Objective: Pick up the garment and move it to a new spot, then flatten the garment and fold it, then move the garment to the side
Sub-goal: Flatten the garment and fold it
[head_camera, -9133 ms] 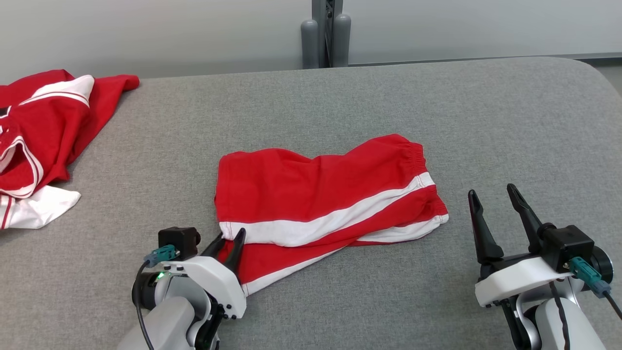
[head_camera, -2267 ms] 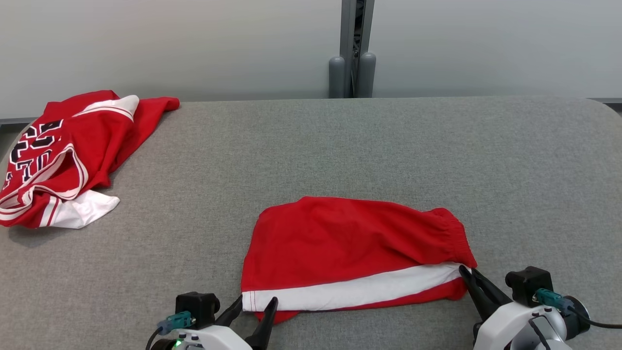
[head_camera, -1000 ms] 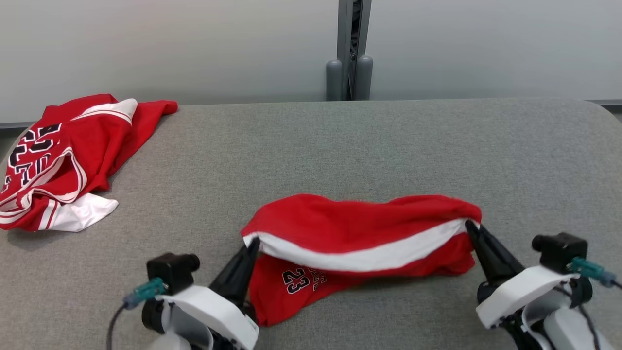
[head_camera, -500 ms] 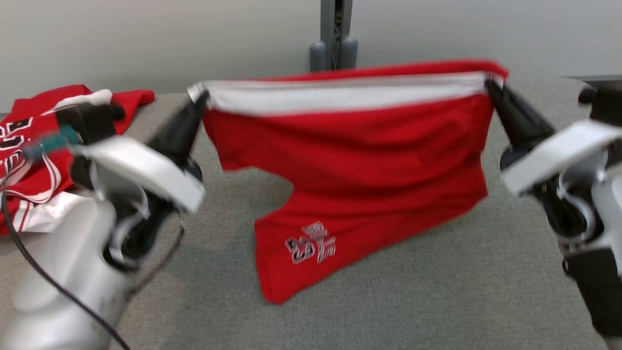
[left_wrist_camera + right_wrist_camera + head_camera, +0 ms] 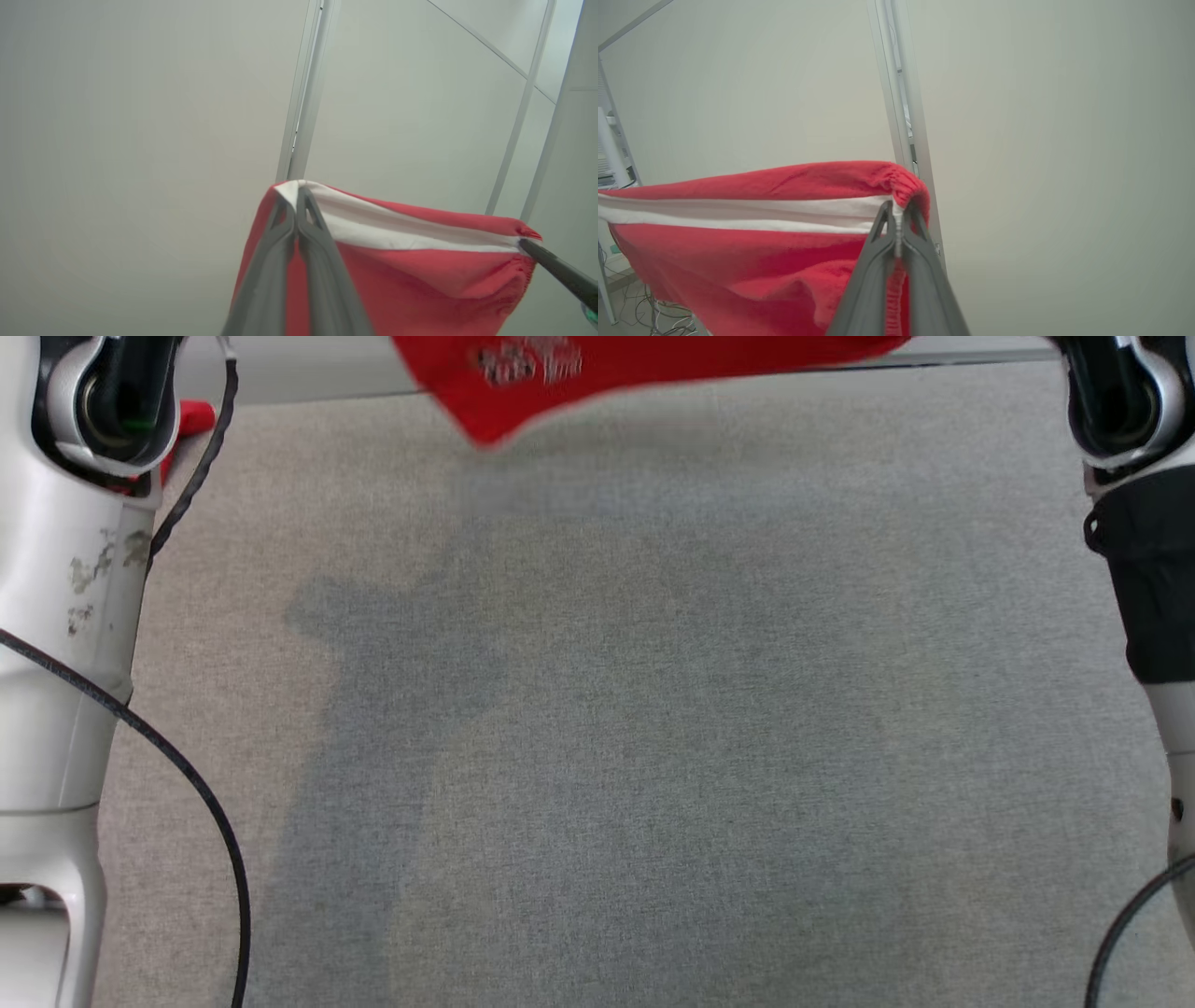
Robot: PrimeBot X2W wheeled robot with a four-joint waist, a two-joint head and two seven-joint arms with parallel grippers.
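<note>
Now the red shorts [image 5: 420, 280] hang high above the grey table [image 5: 597, 709], lifted clear of it within the last second. The left claw [image 5: 296, 198] and right claw [image 5: 896, 212] each pinch a top corner tight, so the move looks underway.

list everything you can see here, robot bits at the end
shorts: 1, red with a white stripe, held up in the air and stretched between both claws
table top: 1, grey fabric, below the shorts
other garment: 1, red, a sliver at the table's far left beside the left arm
wall: 1, pale grey, behind the shorts
metal post: 1, light grey, upright against the wall
cables: several, colour hard to tell, on the floor low in the right wrist view
left arm: 1, white, left edge of the head view
right arm: 1, white and black, right edge of the head view
left claw: 1, dark grey, shut on one top corner
right claw: 1, dark grey, shut on the elastic corner
</note>
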